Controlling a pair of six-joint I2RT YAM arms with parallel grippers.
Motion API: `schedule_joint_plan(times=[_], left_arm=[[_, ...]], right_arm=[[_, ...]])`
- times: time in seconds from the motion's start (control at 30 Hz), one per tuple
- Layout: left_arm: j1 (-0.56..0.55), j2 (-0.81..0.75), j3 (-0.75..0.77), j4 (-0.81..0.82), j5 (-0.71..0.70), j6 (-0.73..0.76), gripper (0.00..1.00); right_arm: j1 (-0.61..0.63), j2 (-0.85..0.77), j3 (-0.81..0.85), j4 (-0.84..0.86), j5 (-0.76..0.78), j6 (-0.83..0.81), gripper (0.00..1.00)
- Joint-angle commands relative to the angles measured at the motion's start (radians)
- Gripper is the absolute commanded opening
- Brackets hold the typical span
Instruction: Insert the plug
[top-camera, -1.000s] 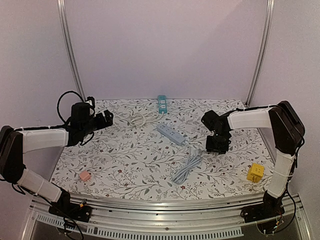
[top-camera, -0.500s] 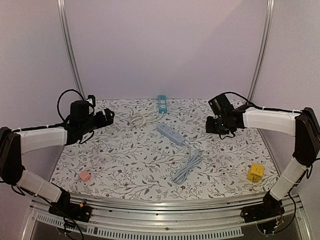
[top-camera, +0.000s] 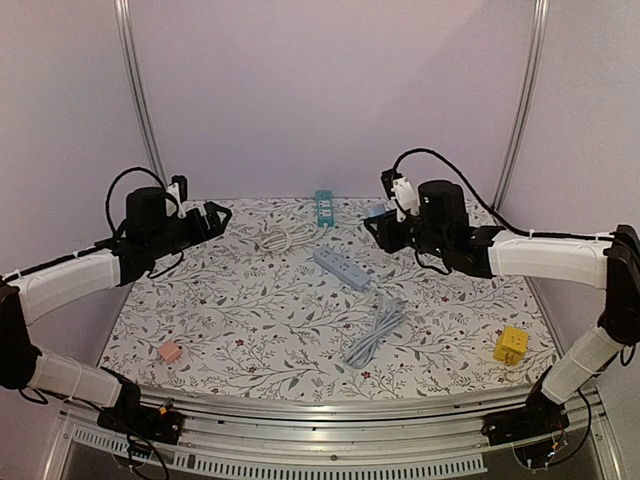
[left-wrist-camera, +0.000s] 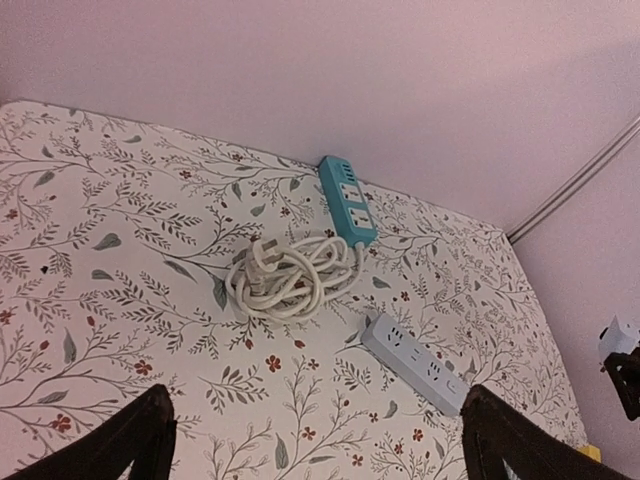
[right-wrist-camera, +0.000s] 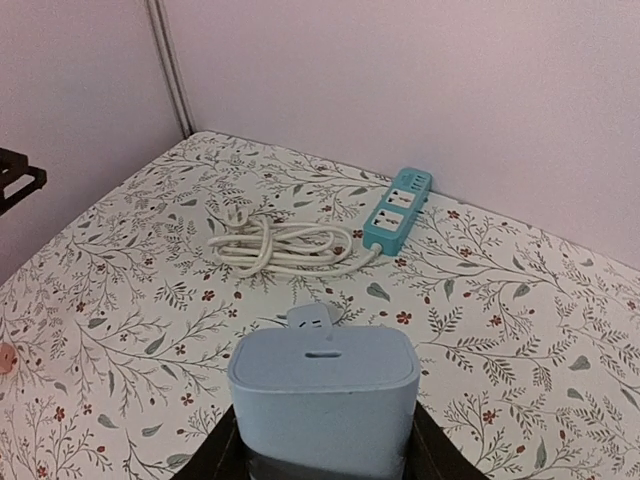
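My right gripper (right-wrist-camera: 322, 455) is shut on a pale blue plug block (right-wrist-camera: 322, 385), held above the table with its slotted face toward the camera. From above, the plug (top-camera: 374, 212) hangs over the back middle of the table in that gripper (top-camera: 378, 222). Just ahead of and below it lies the grey power strip (top-camera: 342, 268), of which only one end (right-wrist-camera: 311, 318) peeks over the block. My left gripper (top-camera: 210, 220) hovers open at the back left, nothing between its dark fingers (left-wrist-camera: 140, 435); it looks down on the strip (left-wrist-camera: 420, 362).
A teal power strip (top-camera: 324, 208) lies at the back wall beside a coiled white cable (top-camera: 285, 237). The grey strip's cable (top-camera: 375, 335) runs toward the front. A yellow cube (top-camera: 511, 345) sits front right, a pink one (top-camera: 170, 352) front left.
My right arm has swung up and leftward from the right middle of the table to the back middle, carrying the blue plug. My left gripper has risen slightly.
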Motion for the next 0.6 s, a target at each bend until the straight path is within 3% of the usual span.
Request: schedule_joint_plan(times=[0.0, 0.23, 0.57], left_arm=[[0.001, -0.019, 0.037, -0.075, 0.085, -0.02, 0.99], [-0.039, -0.018, 0.127, -0.235, 0.147, 0.011, 1.0], [-0.182, 0.081, 0.329, -0.419, 0.214, 0.069, 0.99]], right_arm=[[0.071, 0.043, 0.029, 0.147, -0.049, -0.265, 0.0], [0.071, 0.063, -0.095, 0.305, -0.155, -0.418, 0.0], [0.071, 0.03, -0.283, 0.526, -0.236, -0.486, 0.0]])
